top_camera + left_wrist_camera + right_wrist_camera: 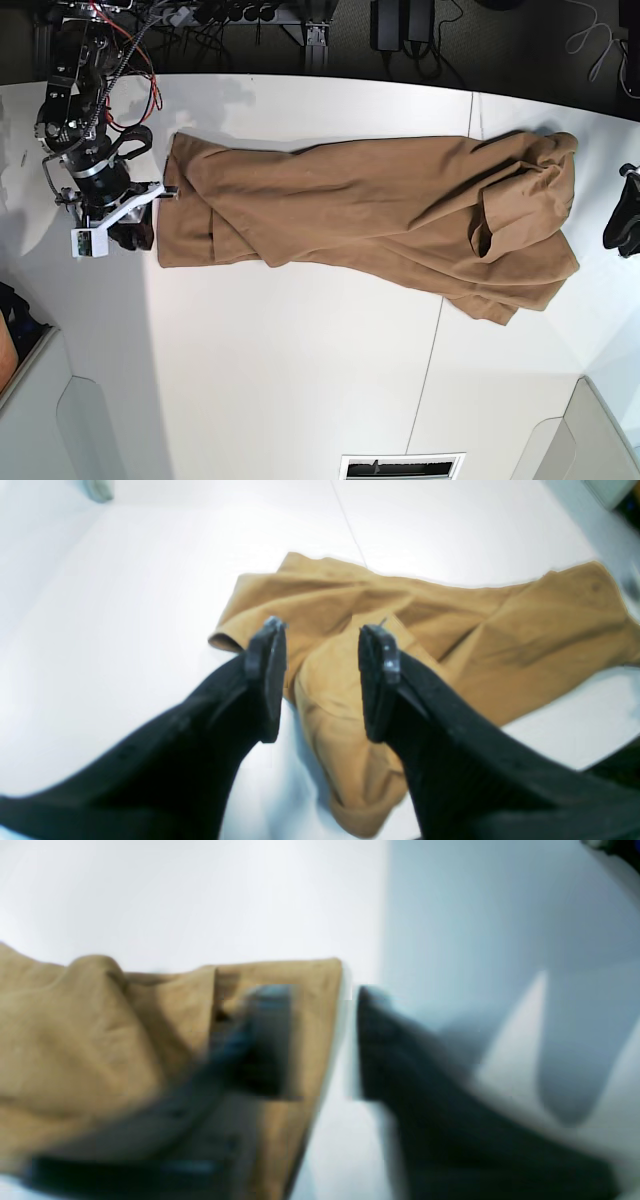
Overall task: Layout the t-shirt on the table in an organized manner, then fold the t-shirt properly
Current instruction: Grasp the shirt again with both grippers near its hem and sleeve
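**A:** Where does the t-shirt [370,200] lie?

**B:** Stretched long across the white desk [300,380], creased and twisted. It is bunched at the left arm's end, with a flap doubled over on itself.

**A:** And the tools?

**B:** The left tool [324,627] hangs part open beyond that doubled flap and holds nothing. The right tool [320,992] is blurred, but its jaws stand apart at the far hem. One finger is over the cloth and one is over bare desk.

**A:** So it's the laying-out step. How would you do it well?

**B:** I'd have the right tool bite deep enough over the hem to catch both layers, then close firmly. The left should come down on the flap's outer edge, not the heap's middle. Pinch only the top fold, lift low, and draw outward so the flap unrolls. Pulling both ends gently apart should take out the twist.
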